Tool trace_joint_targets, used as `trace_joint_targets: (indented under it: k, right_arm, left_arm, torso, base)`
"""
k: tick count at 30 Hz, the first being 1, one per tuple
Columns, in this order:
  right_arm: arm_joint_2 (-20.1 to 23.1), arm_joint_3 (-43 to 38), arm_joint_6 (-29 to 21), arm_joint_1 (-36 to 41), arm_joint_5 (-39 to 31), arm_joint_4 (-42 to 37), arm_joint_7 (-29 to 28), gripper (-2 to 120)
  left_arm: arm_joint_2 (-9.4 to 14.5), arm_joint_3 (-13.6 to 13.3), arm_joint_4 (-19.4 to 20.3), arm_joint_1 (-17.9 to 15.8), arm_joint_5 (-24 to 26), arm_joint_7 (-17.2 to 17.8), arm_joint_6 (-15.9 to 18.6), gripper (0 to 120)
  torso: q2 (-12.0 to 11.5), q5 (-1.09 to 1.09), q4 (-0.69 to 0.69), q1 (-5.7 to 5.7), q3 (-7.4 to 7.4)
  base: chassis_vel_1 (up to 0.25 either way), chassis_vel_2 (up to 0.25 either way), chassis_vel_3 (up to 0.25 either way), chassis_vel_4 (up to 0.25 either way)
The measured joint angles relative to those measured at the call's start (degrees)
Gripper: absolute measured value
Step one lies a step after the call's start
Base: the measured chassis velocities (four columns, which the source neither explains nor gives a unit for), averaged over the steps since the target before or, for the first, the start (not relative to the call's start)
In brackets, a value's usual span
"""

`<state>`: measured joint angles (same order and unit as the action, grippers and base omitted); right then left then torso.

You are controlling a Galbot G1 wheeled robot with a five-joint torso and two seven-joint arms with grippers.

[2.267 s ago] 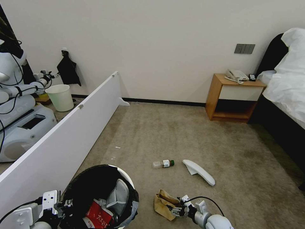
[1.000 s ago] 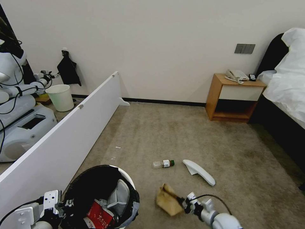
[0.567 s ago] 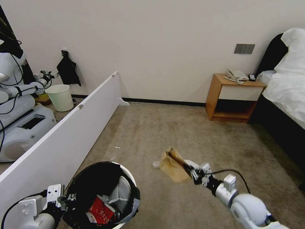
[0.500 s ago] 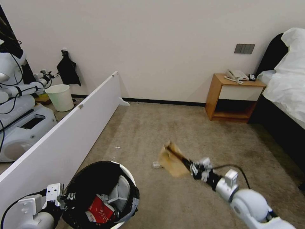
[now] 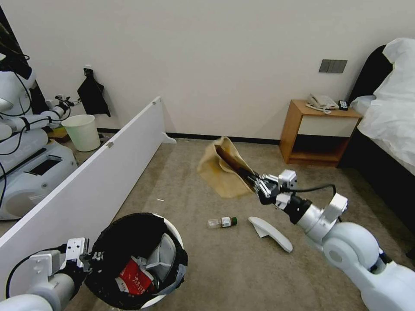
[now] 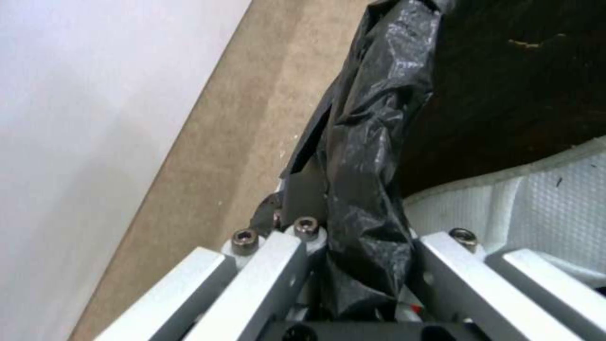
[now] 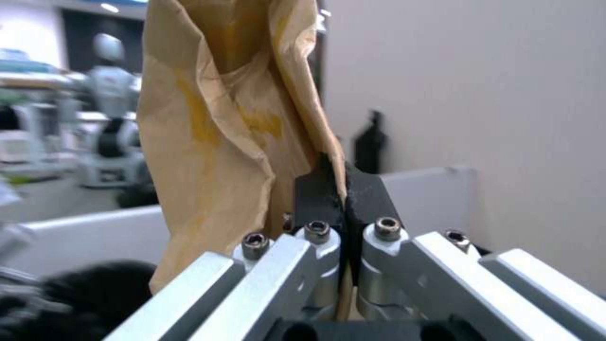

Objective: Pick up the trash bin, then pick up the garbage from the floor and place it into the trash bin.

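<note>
My right gripper (image 5: 256,183) is pinched tight on an edge of the brown paper bag (image 5: 222,168), now raised well above the floor (image 5: 207,181) where it lay before. My left gripper (image 5: 88,261) clamps the trash bin (image 5: 129,242) rim by the white partition (image 5: 86,190).

I can't read the label on the bottle (image 5: 222,222) below my right gripper (image 5: 256,183); the trash bin (image 5: 137,259) bottom is cut off.
</note>
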<state>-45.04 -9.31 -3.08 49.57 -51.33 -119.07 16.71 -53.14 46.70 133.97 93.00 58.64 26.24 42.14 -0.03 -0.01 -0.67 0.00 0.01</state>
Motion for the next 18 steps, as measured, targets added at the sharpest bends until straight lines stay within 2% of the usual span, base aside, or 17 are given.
trace_joint_targets:
  k: [4,5,7,13,18]
  right_arm:
    - [-2.44,10.06,-0.92,-11.09,-2.87,1.13,-0.67,0]
    - [-2.44,10.06,-0.92,-11.09,-2.87,1.13,-0.67,0]
    - [-3.93,16.62,-1.42,-15.95,-4.3,1.78,-1.54,0]
    - [-5.09,25.33,-2.19,-19.97,-5.86,1.82,-2.44,0]
    - [-6.17,29.83,-2.42,-20.2,-5.23,2.75,-2.69,0]
  left_arm:
    - [0.75,-0.58,-0.71,-1.55,0.34,0.17,0.0,2]
    - [0.75,-0.58,-0.71,-1.55,0.34,0.17,0.0,2]
    - [0.88,-0.63,-1.11,-1.73,0.34,0.23,0.0,2]
    - [0.94,-0.43,-1.1,-1.59,0.35,0.05,0.0,2]
    - [0.67,-0.37,-0.8,-1.38,0.31,0.02,0.0,2]
  torso:
    - [0.0,-0.01,0.05,0.0,0.0]
    - [0.0,-0.01,0.05,0.0,0.0]
    - [0.0,-0.01,0.06,0.0,0.0]
    - [0.0,0.0,0.01,0.0,0.0]
    - [0.0,0.0,0.02,0.0,0.0]
  base:
    - [0.0,0.0,0.0,0.0]
    - [0.0,0.0,0.0,0.0]
    - [0.0,0.0,0.0,0.0]
    - [0.0,0.0,0.0,0.0]
    - [0.0,0.0,0.0,0.0]
